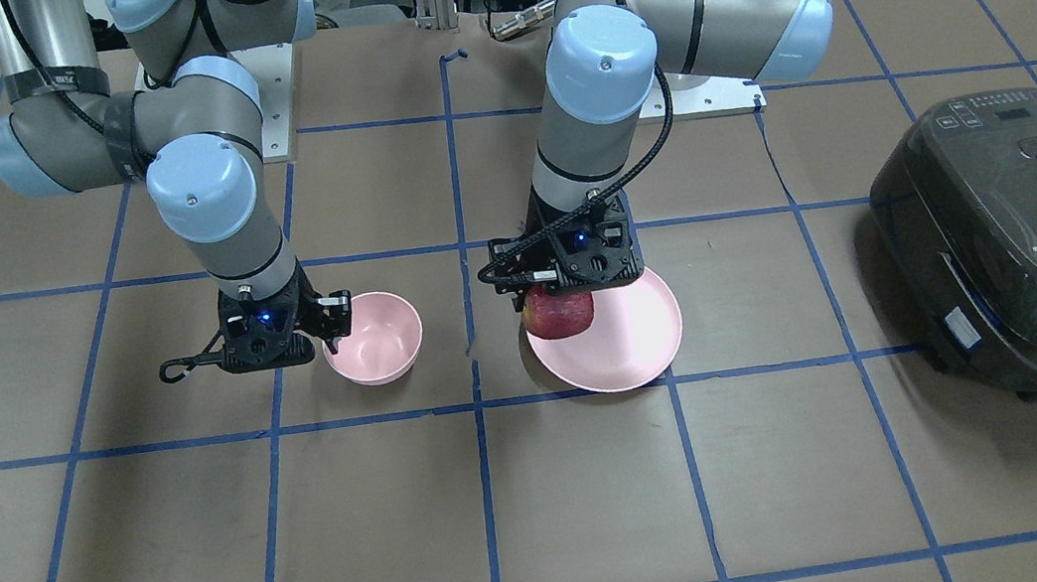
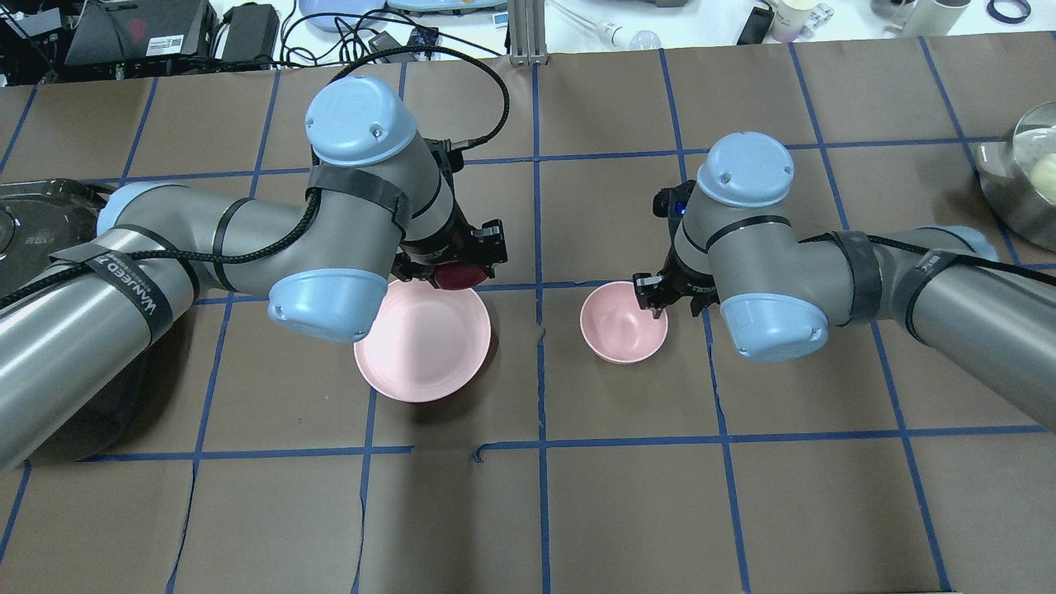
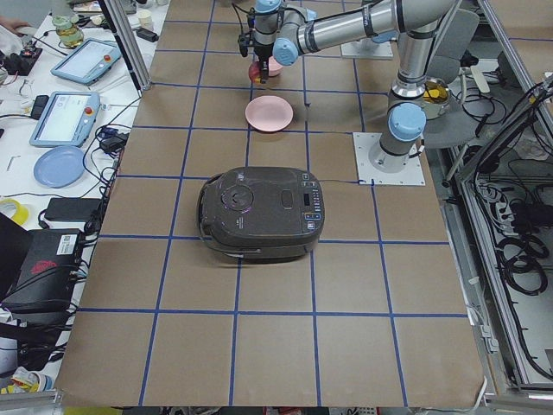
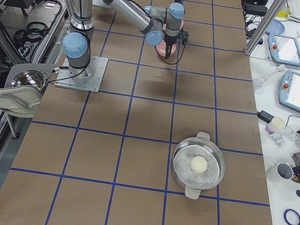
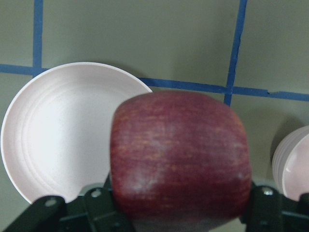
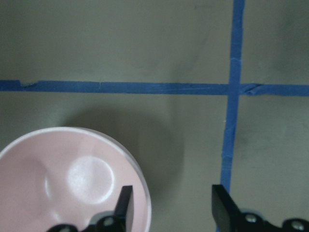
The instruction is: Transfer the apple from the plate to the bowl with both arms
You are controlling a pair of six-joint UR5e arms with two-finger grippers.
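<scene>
My left gripper (image 1: 561, 293) is shut on the dark red apple (image 1: 560, 315) and holds it in the air over the edge of the plate (image 1: 625, 342) on the bowl's side. In the left wrist view the apple (image 5: 178, 159) fills the middle, with the plate (image 5: 58, 135) below at the left. The small pink bowl (image 1: 376, 338) stands empty on the table. My right gripper (image 6: 173, 208) is open at the bowl (image 6: 67, 179), with one finger (image 6: 124, 208) inside the rim and the other outside.
A black rice cooker (image 1: 1023, 245) sits on the table on my left side. A steel pot (image 4: 198, 166) with a pale round thing inside stands far off on my right side. Blue tape lines cross the brown table.
</scene>
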